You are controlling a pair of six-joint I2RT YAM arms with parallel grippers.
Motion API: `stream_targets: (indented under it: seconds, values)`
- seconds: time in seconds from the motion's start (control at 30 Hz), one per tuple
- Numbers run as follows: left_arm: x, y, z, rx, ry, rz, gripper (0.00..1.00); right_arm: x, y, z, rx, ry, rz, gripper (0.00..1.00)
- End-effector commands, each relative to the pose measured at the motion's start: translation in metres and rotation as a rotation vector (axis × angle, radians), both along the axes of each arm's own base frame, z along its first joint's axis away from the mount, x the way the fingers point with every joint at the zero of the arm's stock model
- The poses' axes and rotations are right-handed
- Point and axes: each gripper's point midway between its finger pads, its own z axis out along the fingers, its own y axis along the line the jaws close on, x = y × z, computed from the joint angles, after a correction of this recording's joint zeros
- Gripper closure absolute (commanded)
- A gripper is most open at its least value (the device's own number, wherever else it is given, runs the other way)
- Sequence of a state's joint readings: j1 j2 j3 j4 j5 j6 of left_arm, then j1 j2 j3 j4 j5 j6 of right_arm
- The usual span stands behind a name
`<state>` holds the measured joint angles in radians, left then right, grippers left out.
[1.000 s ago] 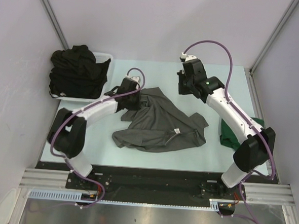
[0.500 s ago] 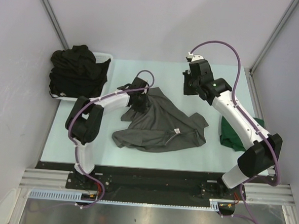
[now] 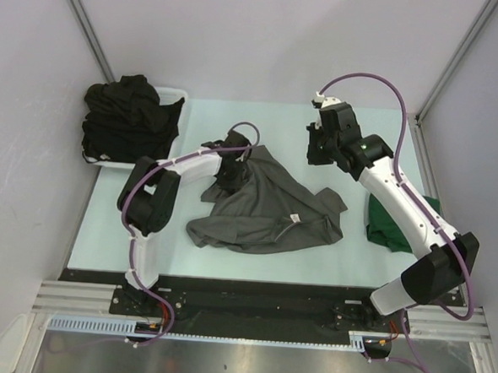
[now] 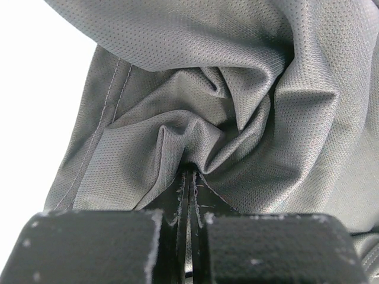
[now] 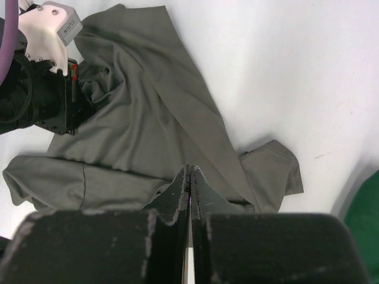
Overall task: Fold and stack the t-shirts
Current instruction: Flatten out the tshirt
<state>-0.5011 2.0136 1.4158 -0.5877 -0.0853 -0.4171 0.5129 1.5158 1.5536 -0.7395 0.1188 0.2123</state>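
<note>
**Left pincer clamped on grey shirt; right pincer shut, empty**

- Far left: black t-shirts (image 3: 122, 119) heaped in a white basket (image 3: 177, 93) at the counter's (image 3: 278, 121) far-left corner, spilling over its rim.
- Left pincer (image 4: 189, 177): jaws fully closed, with a bunched fold of the charcoal grey t-shirt (image 3: 269, 209) pinched between them near the shirt's far-left edge.
- The grey shirt lies rumpled and spread at mid-counter, with its white neck label (image 3: 295, 217) facing up.
- Right pincer (image 5: 188, 171): jaws pressed together and holding nothing. It hangs above the counter just past the shirt's far-right edge, not touching the cloth.
- Far right: dark green t-shirt (image 3: 382, 228) near the right edge, partly under the right arm and apart from the grey shirt.
- Room: bare counter shows along the far side and in a strip in front of the grey shirt.
</note>
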Motion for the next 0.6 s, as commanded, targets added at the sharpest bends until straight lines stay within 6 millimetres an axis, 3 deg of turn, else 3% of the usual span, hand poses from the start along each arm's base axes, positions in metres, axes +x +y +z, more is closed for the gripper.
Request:
stream_targets:
  seconds: [0.0, 0.17, 0.37, 0.57]
  values:
    - [-0.025, 0.036, -0.008, 0.137, 0.054, 0.017, 1.00, -0.011, 0.003, 0.011, 0.045, -0.010, 0.027, 1.00]
    - [-0.035, 0.061, 0.000, 0.211, 0.046, 0.051, 1.00, -0.020, 0.010, -0.007, 0.039, 0.055, 0.060, 1.00]
    - [-0.052, 0.090, 0.021, 0.264, 0.037, 0.097, 1.00, -0.033, 0.008, -0.045, -0.009, 0.170, 0.067, 1.00]
    - [-0.071, 0.110, 0.039, 0.289, 0.037, 0.116, 1.00, -0.059, 0.004, -0.082, -0.043, 0.318, 0.092, 1.00]
